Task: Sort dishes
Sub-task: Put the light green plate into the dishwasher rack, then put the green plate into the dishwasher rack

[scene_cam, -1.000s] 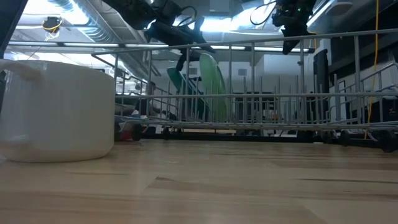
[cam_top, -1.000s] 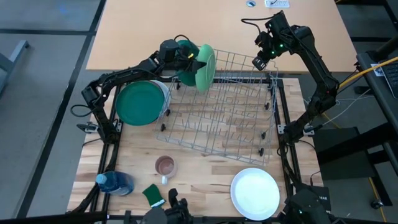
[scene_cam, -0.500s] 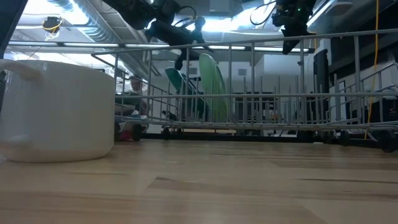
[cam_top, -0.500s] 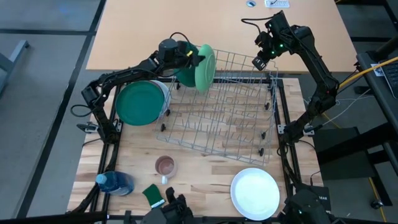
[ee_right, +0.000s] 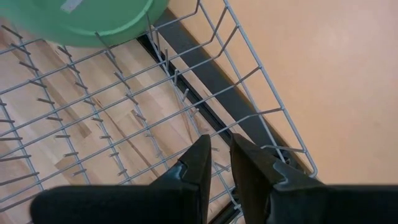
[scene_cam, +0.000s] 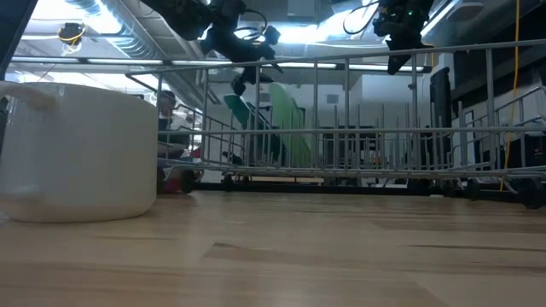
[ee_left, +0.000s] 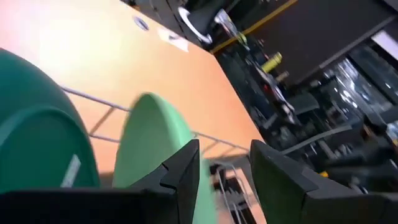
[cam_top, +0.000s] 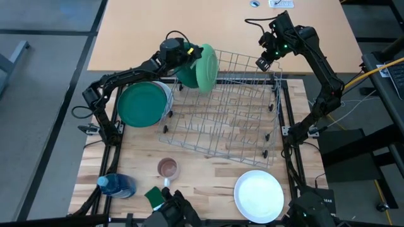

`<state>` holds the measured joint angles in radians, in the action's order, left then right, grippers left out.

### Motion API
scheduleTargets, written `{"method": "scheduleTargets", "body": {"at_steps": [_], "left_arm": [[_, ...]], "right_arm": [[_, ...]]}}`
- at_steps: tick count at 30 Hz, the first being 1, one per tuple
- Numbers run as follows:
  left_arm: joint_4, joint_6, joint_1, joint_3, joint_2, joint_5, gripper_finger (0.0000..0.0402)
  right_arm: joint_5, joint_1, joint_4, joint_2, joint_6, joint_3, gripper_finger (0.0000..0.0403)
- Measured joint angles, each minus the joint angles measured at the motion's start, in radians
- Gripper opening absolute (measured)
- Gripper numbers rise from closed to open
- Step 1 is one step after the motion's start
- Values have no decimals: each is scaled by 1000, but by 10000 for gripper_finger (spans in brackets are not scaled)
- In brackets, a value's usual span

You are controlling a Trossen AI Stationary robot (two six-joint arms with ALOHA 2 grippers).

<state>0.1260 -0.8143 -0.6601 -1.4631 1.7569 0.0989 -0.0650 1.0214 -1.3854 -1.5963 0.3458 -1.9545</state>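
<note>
Covering the wooden table (cam_top: 208,170), a wire rack (cam_top: 227,113) fills the middle; left gripper (cam_top: 192,58) open beside the light green plate (cam_top: 206,66), right gripper (cam_top: 264,63) nearly closed, empty.

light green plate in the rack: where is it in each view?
High: light green plate upright at the wire rack's far left corner, by the left gripper.
Low: upper centre, behind the rack's bars.
Left wrist: centre, behind the fingers.
Right wrist: top left corner.
Shared landmark: the rack.
</note>
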Motion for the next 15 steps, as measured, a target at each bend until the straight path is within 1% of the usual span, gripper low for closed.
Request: {"method": "scheduleTargets", "body": {"at_steps": [4, 12, 15], "left_arm": [[38, -2, 0, 0, 0, 16, 131], [201, -1, 23, 0, 0, 12, 131], [243, 52, 28, 0, -4, -54, 131]], "right_arm": [[0, 0, 0, 0, 0, 0, 65], [0, 0, 0, -3, 0, 0, 65], [0, 0, 0, -5, 1, 0, 65]]}}
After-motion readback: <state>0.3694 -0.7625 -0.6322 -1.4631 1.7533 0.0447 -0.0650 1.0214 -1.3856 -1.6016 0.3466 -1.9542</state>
